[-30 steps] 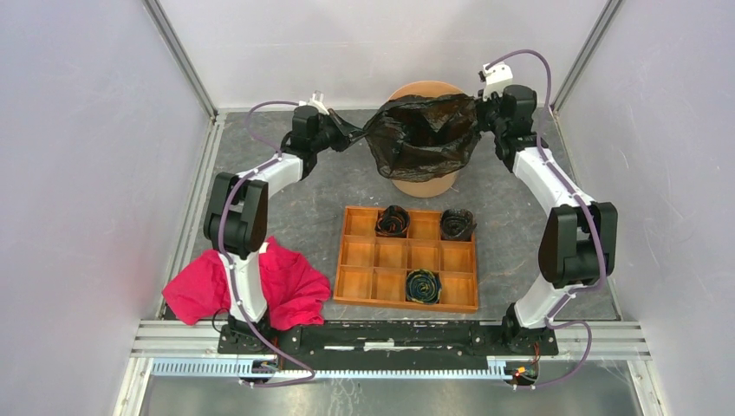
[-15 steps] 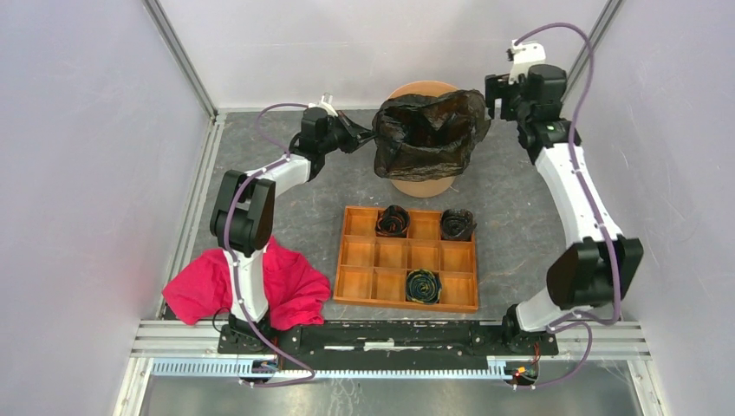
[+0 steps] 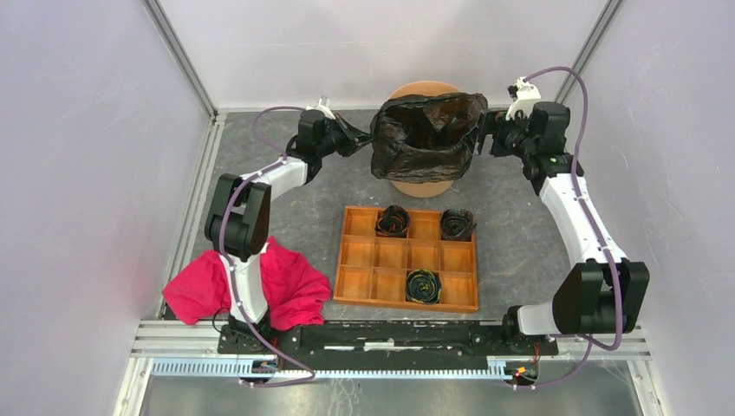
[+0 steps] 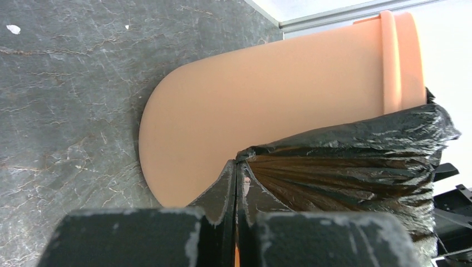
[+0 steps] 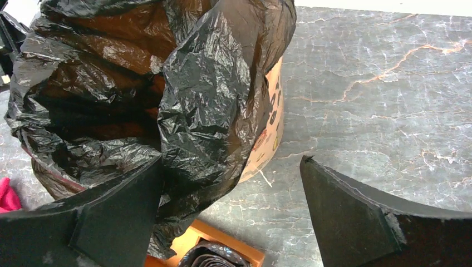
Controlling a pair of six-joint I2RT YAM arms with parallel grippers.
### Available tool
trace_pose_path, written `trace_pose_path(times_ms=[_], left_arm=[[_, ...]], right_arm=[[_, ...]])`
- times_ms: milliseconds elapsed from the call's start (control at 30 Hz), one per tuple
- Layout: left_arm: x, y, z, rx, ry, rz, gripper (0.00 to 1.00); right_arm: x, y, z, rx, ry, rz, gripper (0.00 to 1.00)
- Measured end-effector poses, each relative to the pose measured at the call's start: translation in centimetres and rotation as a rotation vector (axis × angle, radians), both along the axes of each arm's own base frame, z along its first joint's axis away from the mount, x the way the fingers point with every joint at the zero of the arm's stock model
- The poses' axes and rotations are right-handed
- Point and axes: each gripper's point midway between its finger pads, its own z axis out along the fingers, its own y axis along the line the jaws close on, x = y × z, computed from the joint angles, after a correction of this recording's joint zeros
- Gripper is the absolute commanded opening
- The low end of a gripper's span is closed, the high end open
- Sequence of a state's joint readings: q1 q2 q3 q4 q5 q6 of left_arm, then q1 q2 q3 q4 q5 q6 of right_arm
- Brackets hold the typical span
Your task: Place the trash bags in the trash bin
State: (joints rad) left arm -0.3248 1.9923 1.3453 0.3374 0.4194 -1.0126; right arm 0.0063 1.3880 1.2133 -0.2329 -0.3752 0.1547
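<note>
The trash bag (image 3: 426, 137), wrinkled glossy black film, hangs open over the mouth of the orange trash bin (image 3: 423, 182) at the back of the table. My left gripper (image 3: 364, 141) is shut on the bag's left edge. In the left wrist view its fingertips (image 4: 236, 168) pinch the film (image 4: 345, 161) beside the bin's wall (image 4: 267, 105). My right gripper (image 3: 483, 139) stands open just right of the bag's right edge. In the right wrist view the bag (image 5: 211, 100) drapes against my left finger (image 5: 119, 206), and a strip of the bin (image 5: 268, 139) shows behind it.
A wooden compartment tray (image 3: 355, 286) with three dark rolls, two of them at the back, lies in front of the bin. A red cloth (image 3: 295, 286) lies by the left arm's base. Enclosure walls stand close on both sides.
My right gripper let go of the bag's right edge and opened wide, swung up and to the right, then came back beside the bag. The left gripper shifted slightly right, keeping its hold.
</note>
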Motion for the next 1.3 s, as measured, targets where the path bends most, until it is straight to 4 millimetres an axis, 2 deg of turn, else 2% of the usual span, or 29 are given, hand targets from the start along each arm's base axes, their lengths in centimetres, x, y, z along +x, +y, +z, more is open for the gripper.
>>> trace_pose_path(times_ms=[200,333,467,567,667,733,833,933,1067,1200,1300], left_arm=[[-0.2,0.1,1.4,-0.008,-0.025,0.000,0.02],[-0.2,0.1,1.6,-0.009,-0.028,0.001,0.02],[-0.3,0.0,1.5,-0.007,-0.026,0.002,0.02],[-0.3,-0.1,1.5,-0.006,-0.027,0.004,0.02],[-0.3,-0.2,1.5,-0.004,-0.028,0.007,0.02],[-0.3,-0.2,1.5,-0.004,-0.027,0.008,0.02],[-0.3,-0.2,1.5,-0.003,-0.028,0.009,0.02],[-0.3,-0.2,1.4,-0.001,-0.026,0.012,0.02],[-0.1,-0.2,1.7,-0.001,-0.029,0.015,0.02],[1.2,-0.5,2.8,-0.008,-0.055,0.024,0.02],[1.9,-0.6,2.8,-0.007,-0.063,0.033,0.02]], right_arm=[[-0.2,0.2,0.0,0.030,-0.011,0.014,0.97],[-0.2,-0.6,0.2,0.078,-0.013,0.006,0.84],[0.0,-1.5,0.5,0.155,-0.029,0.000,0.80],[-0.1,-1.2,0.3,0.200,-0.032,0.022,0.63],[-0.3,-0.8,-0.2,0.226,-0.028,0.038,0.36],[-0.4,-0.9,-0.6,0.240,-0.031,0.036,0.22],[-0.6,-2.0,-1.4,0.265,-0.037,0.005,0.11],[-0.3,-2.8,-1.8,0.283,-0.042,-0.019,0.08],[1.6,-3.0,-2.3,0.303,-0.057,-0.014,0.08],[4.2,-3.0,-4.5,0.331,-0.032,-0.008,0.12],[5.7,-2.7,-6.4,0.348,0.002,0.006,0.19]])
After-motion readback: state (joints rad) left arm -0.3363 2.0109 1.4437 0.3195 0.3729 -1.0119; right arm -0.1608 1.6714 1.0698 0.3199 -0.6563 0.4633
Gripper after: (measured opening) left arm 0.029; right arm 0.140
